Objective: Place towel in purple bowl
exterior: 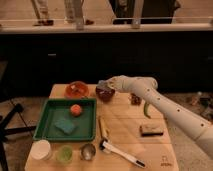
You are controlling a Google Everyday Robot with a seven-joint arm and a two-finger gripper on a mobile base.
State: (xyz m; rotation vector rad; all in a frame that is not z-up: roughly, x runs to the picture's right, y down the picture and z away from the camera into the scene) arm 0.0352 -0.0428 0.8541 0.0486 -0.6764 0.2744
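The purple bowl [105,94] stands at the back middle of the wooden table [125,135], right of an orange bowl [77,89]. My gripper [104,85] reaches in from the right on a white arm [160,102] and hangs just over the purple bowl's rim. It is shut on a small pale towel [102,83], held right above the bowl. The inside of the bowl is partly hidden by the gripper.
A green tray [50,131] at the left holds an orange fruit [75,109] and a blue sponge [66,127]. Three cups [64,152] line the front left. A brush [120,154], a yellow stick [102,127], a brown bar [151,130] and a green pepper [146,109] lie on the table.
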